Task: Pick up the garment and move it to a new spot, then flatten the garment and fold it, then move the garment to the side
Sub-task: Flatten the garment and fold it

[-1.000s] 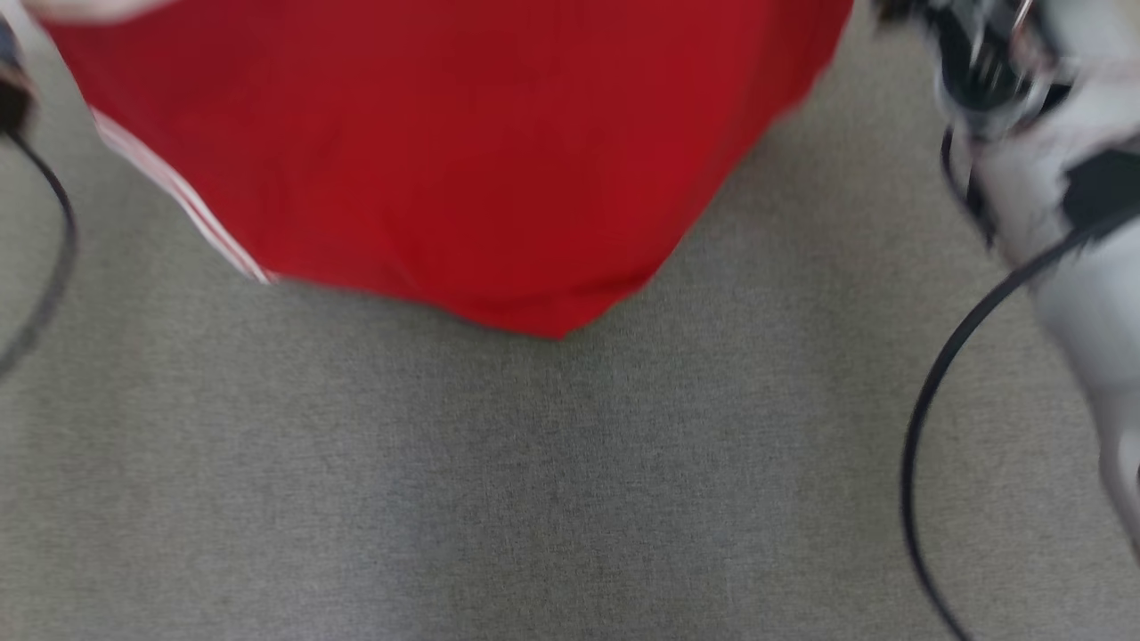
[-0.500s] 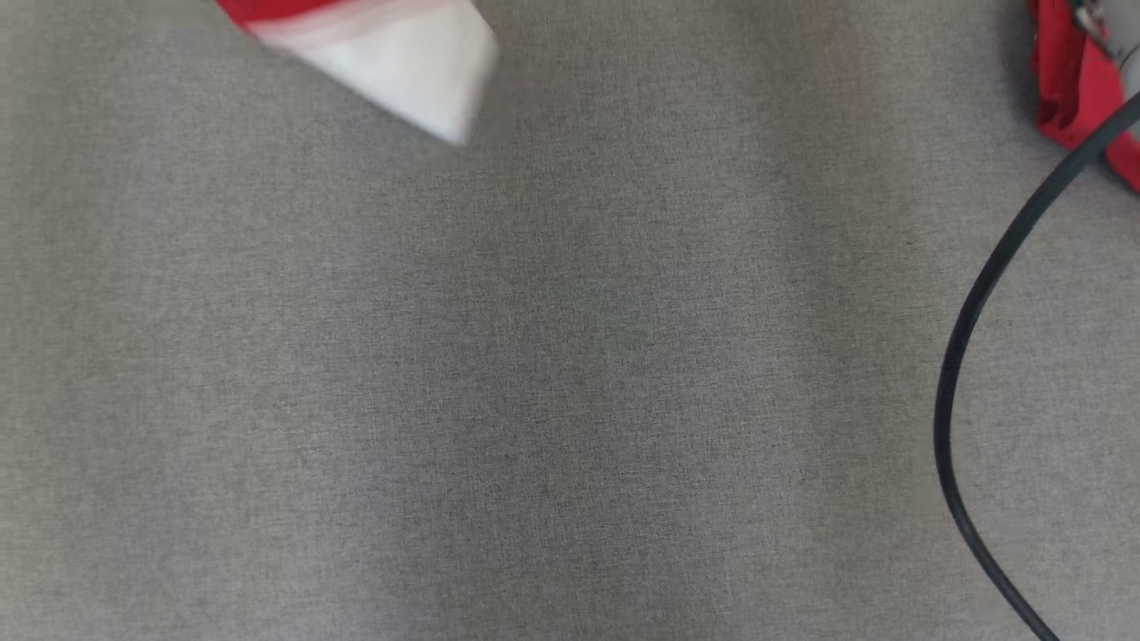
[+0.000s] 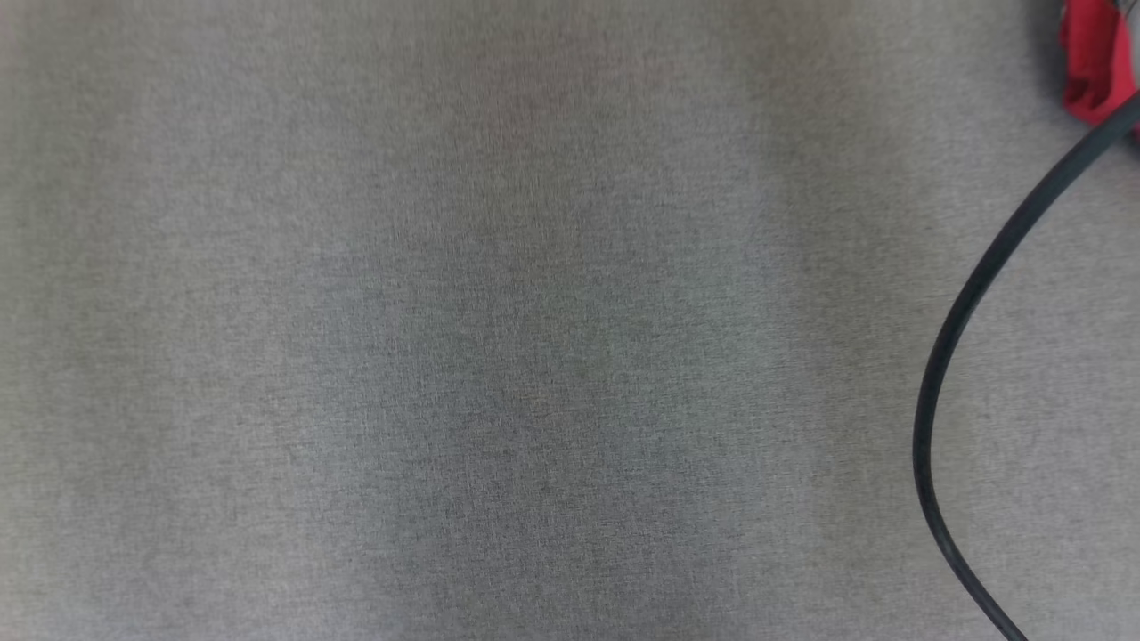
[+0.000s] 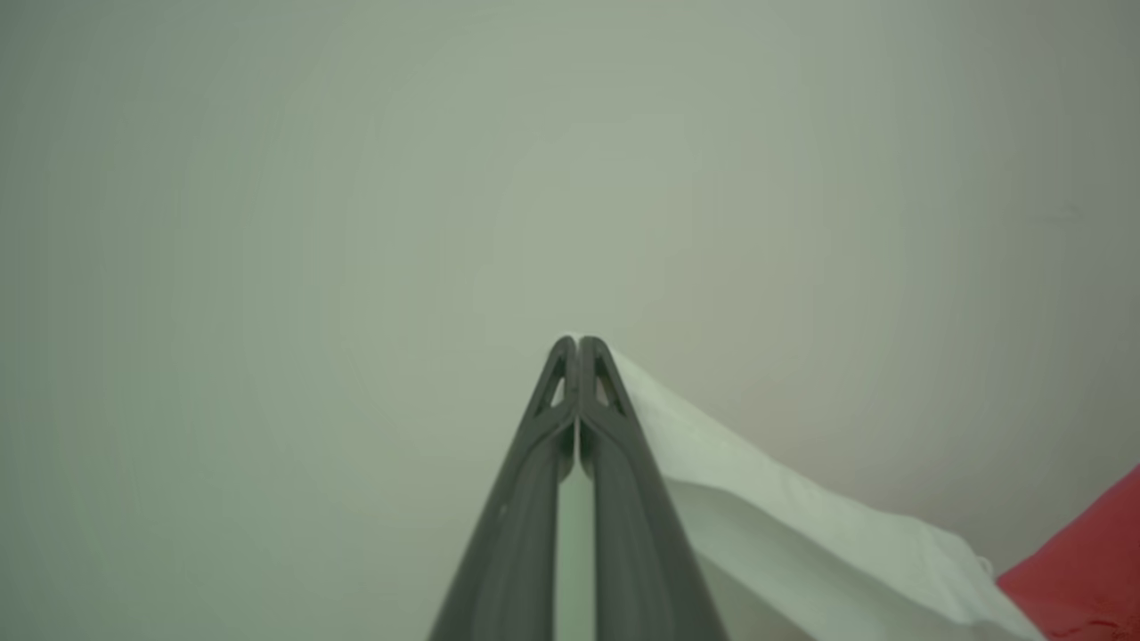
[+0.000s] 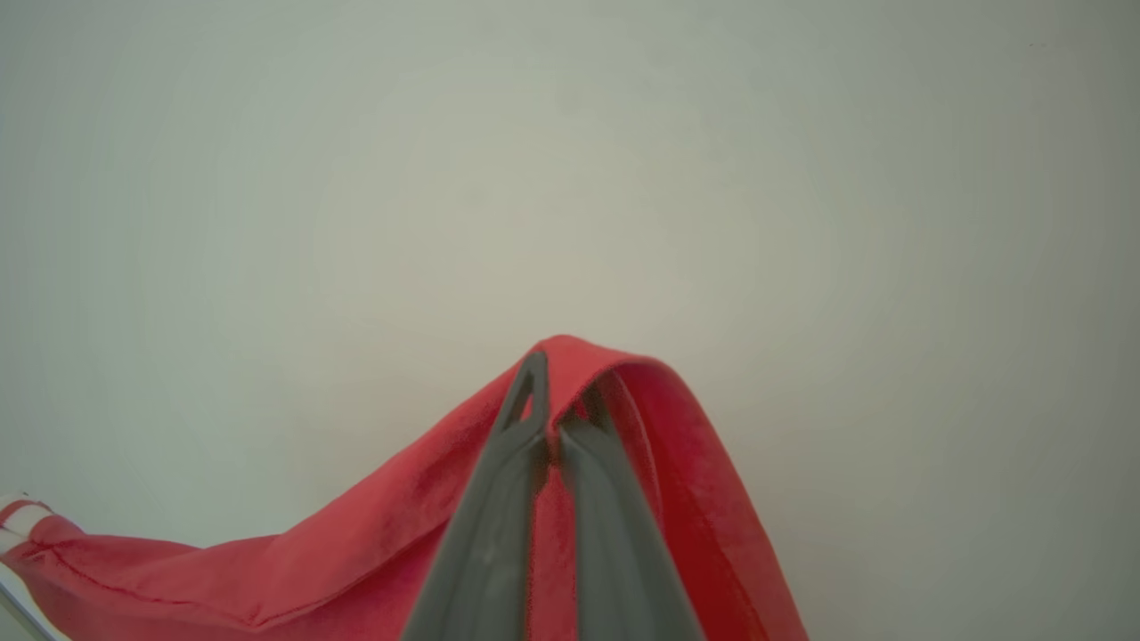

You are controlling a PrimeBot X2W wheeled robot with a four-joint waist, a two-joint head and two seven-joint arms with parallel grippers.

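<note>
Grey woven cloth surface; faint darker patches across its middle

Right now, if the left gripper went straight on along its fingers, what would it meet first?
The way looks free: past the left gripper, shut on the garment, only a plain pale surface lies ahead, at unclear depth.

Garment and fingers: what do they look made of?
Garment: soft matte red cloth, likely a knit; it drapes limply and shows a stitched hem. Fingers: dark grey, probably moulded plastic, smooth with a dull sheen and cut-out tips.
</note>
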